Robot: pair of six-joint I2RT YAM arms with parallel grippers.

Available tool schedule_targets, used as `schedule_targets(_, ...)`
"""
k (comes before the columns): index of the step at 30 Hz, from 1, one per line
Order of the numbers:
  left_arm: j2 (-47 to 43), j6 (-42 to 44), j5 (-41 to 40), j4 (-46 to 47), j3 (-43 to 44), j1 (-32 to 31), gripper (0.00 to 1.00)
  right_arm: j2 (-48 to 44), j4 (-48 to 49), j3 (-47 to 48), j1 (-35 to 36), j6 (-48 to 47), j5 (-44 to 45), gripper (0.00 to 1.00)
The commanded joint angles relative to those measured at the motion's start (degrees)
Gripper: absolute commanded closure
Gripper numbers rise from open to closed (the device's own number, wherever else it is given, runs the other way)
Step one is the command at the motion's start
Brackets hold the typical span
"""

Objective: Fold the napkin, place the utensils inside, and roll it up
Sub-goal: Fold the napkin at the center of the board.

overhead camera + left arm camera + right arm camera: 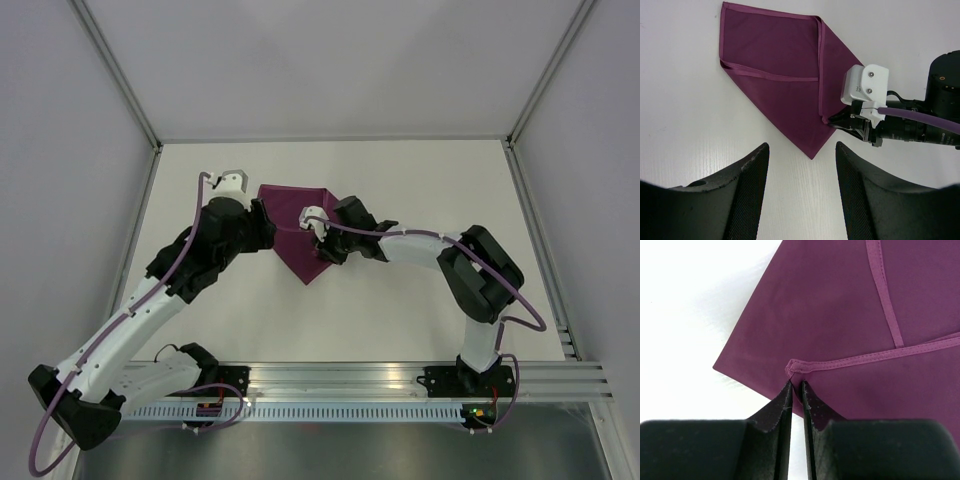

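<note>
Folding was the step in hand; the napkin (840, 315) lay flat, folded, just ahead of the right gripper (796, 386), its hemmed corner at the tips; the jaws stood nearly together with a thin slit between, pinching cloth or not I could not tell; the left gripper (801, 150) gaped wide and empty, the napkin's point just beyond it; no utensils showed; the next move likely called for drawing clear without dragging the fold.

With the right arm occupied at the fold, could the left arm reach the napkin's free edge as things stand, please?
Probably yes: the left fingers stand open facing the napkin, with only bare table between. The right fingers sit at the opposite edge, clear of that path.
</note>
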Motion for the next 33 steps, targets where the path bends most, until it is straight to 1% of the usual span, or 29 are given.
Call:
schedule_targets(1, -1.4, -1.9, 1.0, 1.8, -0.2, 0.1, 0.39, 1.1, -0.3, 2.7, 0.4, 0.9, -3.3, 0.81)
schedule_targets(20, -1.1, -1.3, 2.0, 1.7, 0.9, 0.0, 0.39, 4.1, -4.4, 6.1, 0.6, 2.9, -7.6, 0.79)
schedule_targets(26, -1.0, -1.3, 2.1, 1.5, 1.3, 0.0, 0.39, 5.1, -5.2, 7.1, 1.8, 3.7, -8.0, 0.79)
schedule_targets(33, -1.4, -1.0, 2.1, 1.4, 1.4, 0.0, 0.39, 4.6, -6.4, 7.6, 1.9, 3.7, -8.5, 0.78)
